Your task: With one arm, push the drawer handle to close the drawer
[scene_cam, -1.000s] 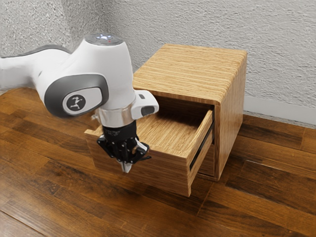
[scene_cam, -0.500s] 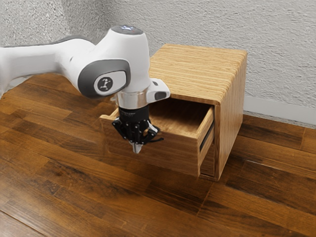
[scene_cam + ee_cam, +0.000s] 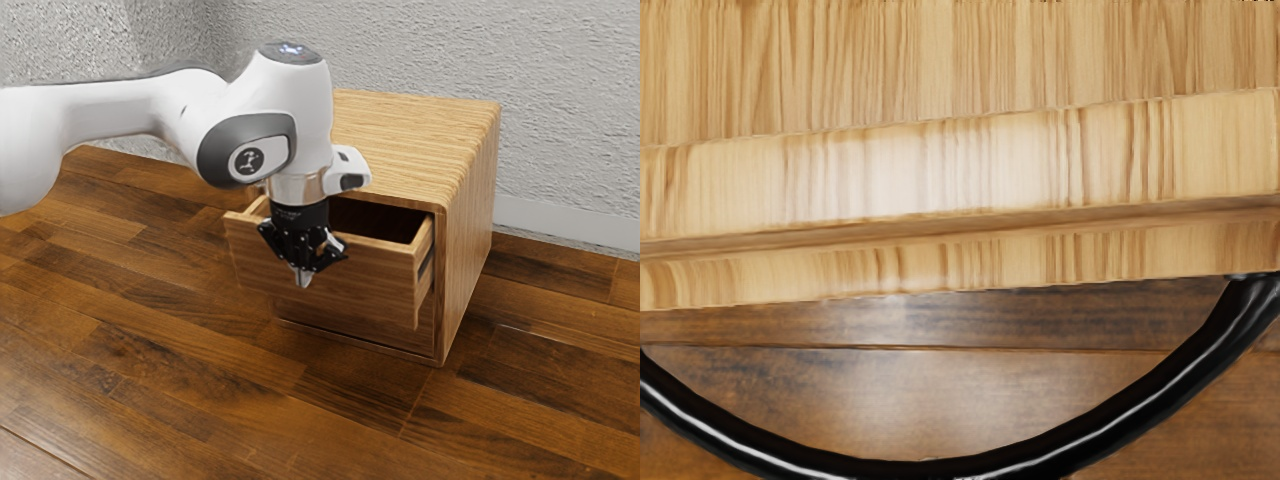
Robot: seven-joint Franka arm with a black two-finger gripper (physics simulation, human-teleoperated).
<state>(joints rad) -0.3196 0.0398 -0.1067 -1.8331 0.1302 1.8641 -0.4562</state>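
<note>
The black two-finger gripper (image 3: 303,279) is seen pointing down at the front of the pale striped-wood drawer (image 3: 380,278), approx. mid-width. It looks clenched, w/ fingertips together & nothing seen pinched. The curved black bar handle (image 3: 1155,402) is bowed out from the drawer front, its middle close under the hand; actual contact can't be confirmed. The drawer is partly open, w/ the boxy wooden cabinet (image 3: 468,225) just beyond the gripper.

The step in hand is judged to be the push, w/ a fair bit of travel left. Force should be directed straight along the runners, from gripper toward cabinet, at a steady, moderate speed. Height should be held level so the tips aren't slid over or under the bar. Pressure is best applied near the handle's middle, as an off-centre shove could skew the drawer & jam it. Nearer the cabinet, speed should be eased, then a light final press given until the front is seated, w/o ramming.
</note>
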